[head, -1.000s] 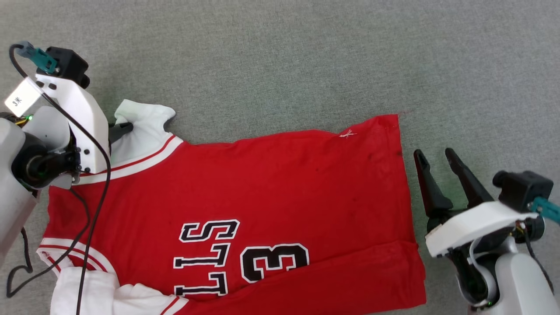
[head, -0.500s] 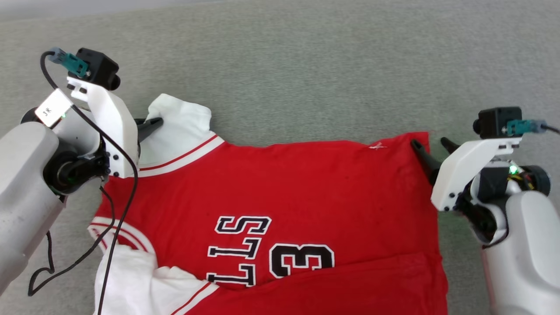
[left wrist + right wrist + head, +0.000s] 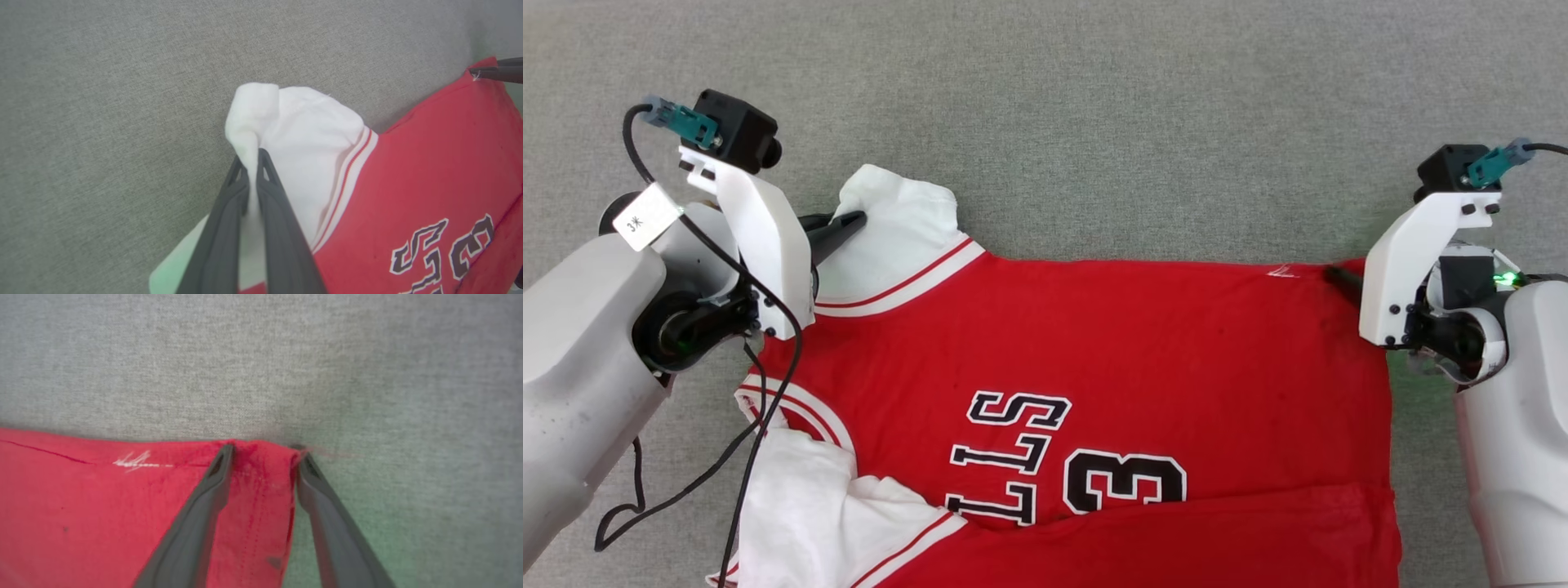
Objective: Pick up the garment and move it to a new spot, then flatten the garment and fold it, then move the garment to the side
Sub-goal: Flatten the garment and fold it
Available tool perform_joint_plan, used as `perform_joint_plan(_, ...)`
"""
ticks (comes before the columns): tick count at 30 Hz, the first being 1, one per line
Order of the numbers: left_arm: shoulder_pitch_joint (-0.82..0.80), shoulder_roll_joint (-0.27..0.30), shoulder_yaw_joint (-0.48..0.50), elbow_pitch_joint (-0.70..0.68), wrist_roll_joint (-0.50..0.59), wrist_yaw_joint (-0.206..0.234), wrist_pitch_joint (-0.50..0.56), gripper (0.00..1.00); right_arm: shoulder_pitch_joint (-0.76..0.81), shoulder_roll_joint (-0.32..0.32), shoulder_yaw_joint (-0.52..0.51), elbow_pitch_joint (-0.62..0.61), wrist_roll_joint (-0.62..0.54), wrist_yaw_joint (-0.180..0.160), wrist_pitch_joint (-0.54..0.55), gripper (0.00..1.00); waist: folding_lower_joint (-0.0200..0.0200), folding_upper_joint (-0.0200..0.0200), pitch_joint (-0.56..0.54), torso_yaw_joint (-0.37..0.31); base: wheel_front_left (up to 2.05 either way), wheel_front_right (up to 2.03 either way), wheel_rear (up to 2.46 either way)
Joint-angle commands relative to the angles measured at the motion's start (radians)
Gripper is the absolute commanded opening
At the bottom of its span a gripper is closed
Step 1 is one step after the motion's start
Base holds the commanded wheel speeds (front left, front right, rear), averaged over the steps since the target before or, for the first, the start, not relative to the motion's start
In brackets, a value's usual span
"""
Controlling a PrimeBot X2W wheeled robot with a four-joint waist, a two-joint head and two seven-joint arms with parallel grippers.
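Head view: one jersey [image 3: 1111,343] lies face up on the grey surface [image 3: 1094,122]. Its long axis runs across the view, with the collar end toward the robot's left and the hem toward its right. It has two white sleeves. The far sleeve [image 3: 898,220] is pinched by the left gripper [image 3: 849,222], and the near sleeve [image 3: 800,506] lies crumpled at the lower left. The right gripper [image 3: 1342,276] sits at the far hem corner [image 3: 1347,282]. So the two grippers stand at opposite ends of the far edge, each nearest its own end.

Left wrist view: the left gripper [image 3: 253,157] is clamped tight on a bunched fold of the sleeve [image 3: 302,122]. The red body spreads away to the right, and the other gripper's dark tips [image 3: 502,73] show at the far corner.

Right wrist view: the right gripper [image 3: 263,451] is spread apart — it grips nothing yet. One finger [image 3: 204,506] rests over the red cloth and the other lies just past the hem's side edge, so the hem corner [image 3: 261,486] lies between them. Judging from this, closing here would catch that corner and give a hold at both ends of the far edge — a pull along the long axis could then flatten the jersey.
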Motion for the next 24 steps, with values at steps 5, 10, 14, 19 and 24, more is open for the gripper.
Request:
perform_joint_plan(5, -0.007, 0.011, -0.008, 0.004, -0.005, -0.002, -0.052, 0.0, 0.03, 0.0, -0.001, 0.017, 0.022, -0.001, 0.003, 0.0, 0.0001, 0.0, -0.007, -0.002, 0.0, 0.0, 0.0)
perform_joint_plan(10, 0.02, 0.023, -0.008, 0.001, -0.023, -0.001, -0.113, 0.0, 0.052, -0.027, -0.03, -0.121, 0.04, -0.001, -0.029, 0.0, 0.0001, 0.0, -0.043, 0.003, 0.0, 0.0, 0.0)
perform_joint_plan(14, 0.063, 0.045, -0.006, -0.011, -0.026, -0.001, -0.178, 0.0, 0.149, -0.028, -0.054, -0.261, 0.04, -0.001, -0.038, 0.0, 0.0001, 0.0, -0.084, 0.008, 0.0, 0.0, 0.0)
perform_joint_plan(19, 0.16, 0.068, -0.016, -0.052, -0.031, 0.013, -0.25, 0.0, 0.319, -0.001, -0.085, -0.418, 0.043, -0.001, -0.031, 0.0, 0.0001, 0.0, -0.139, 0.016, 0.0, 0.0, 0.0)
perform_joint_plan(24, 0.283, 0.084, -0.037, -0.119, -0.027, 0.071, -0.32, 0.0, 0.483, 0.037, -0.118, -0.525, 0.038, -0.001, -0.037, 0.0, 0.0001, 0.0, -0.185, 0.029, 0.0, 0.0, 0.0)
